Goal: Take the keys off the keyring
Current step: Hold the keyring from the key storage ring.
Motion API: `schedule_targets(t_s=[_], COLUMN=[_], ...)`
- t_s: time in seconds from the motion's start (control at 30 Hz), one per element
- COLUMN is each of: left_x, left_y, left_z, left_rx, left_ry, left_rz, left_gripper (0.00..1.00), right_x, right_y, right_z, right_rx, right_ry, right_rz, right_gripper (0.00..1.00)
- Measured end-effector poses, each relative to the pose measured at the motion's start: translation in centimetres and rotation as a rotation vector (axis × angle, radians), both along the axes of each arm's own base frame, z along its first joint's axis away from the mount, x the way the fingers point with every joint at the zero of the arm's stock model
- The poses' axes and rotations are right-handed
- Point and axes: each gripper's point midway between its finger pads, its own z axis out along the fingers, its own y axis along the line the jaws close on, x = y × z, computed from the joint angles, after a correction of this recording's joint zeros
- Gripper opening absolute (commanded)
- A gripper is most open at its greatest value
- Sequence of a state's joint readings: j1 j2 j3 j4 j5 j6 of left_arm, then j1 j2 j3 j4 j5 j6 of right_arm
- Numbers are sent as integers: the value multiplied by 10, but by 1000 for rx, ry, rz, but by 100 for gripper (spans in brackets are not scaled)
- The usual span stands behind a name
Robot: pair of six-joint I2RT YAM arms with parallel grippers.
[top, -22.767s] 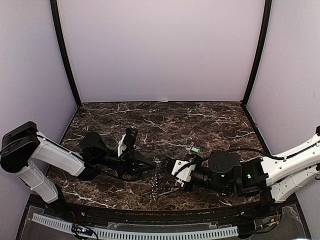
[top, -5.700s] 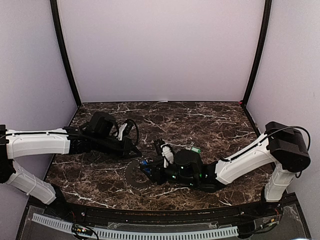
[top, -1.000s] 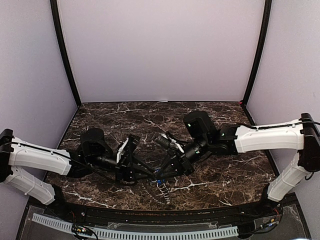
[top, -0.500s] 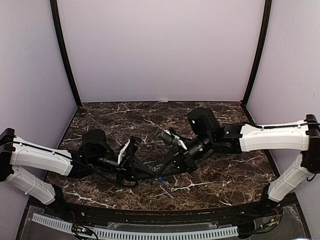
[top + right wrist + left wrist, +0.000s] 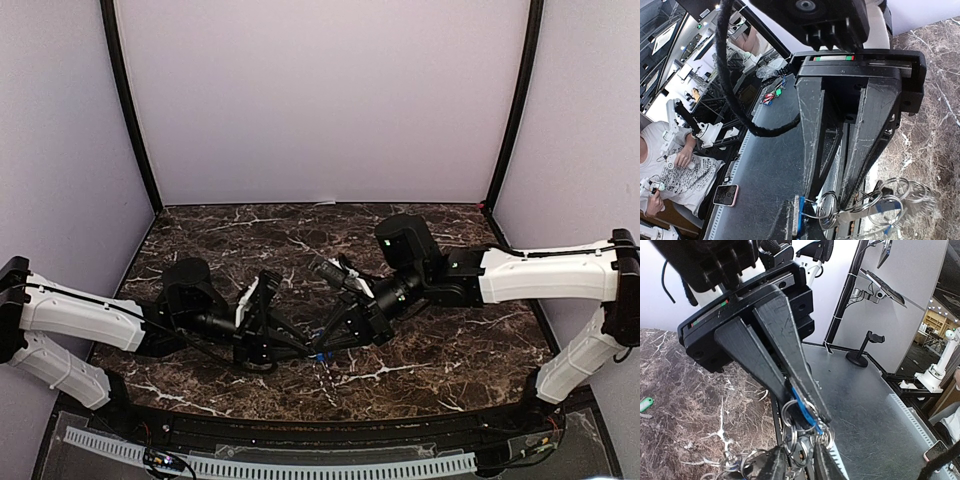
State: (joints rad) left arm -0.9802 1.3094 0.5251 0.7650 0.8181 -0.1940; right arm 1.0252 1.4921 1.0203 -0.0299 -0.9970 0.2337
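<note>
Arms meet tip to tip just above the near middle of the table [image 5: 200, 240]. You have the right gripper [image 5: 322, 346] pinched tight on a blue key [image 5: 801, 409], whose plastic head shows between its two fingers in the left wrist view. Wire rings [image 5: 792, 416] bunch directly under that key, looped through one another. Your left gripper [image 5: 302, 349] faces it from the other side. Its fingers stand a little apart with the rings between them, and you cannot tell from either wrist view whether they pinch anything. The keyring [image 5: 322, 373] hangs beneath the two tips, turned edge-on to the top camera, so it reads only as a thin pale sliver against the marble. Its teeth and centre hole are hard to make out. More blue plastic [image 5: 885, 206] shows among the loops in the right wrist view, too tangled for you to count pieces. A green key [image 5: 645, 404] lies on the table well apart from the bundle, cut off by the left edge of the left wrist view.
</note>
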Motion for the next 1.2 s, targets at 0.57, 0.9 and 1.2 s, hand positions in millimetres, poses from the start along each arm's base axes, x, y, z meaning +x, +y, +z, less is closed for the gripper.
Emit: schedule_targets(t_s=[0.57, 0.9, 1.2], left_x=[1, 2, 4], left_y=[-1, 3, 3], left_z=[10, 18, 25], left_rx=[-44, -75, -105], left_ry=[-15, -29, -46], left_rz=[6, 31, 42], left_gripper=[0, 0, 0], right_x=[1, 8, 11], right_y=[-1, -15, -14], right_z=[0, -13, -3], right_rx=[-3, -29, 1], right_ry=[10, 22, 21], right_rz=[0, -69, -97], right_gripper=[0, 0, 0])
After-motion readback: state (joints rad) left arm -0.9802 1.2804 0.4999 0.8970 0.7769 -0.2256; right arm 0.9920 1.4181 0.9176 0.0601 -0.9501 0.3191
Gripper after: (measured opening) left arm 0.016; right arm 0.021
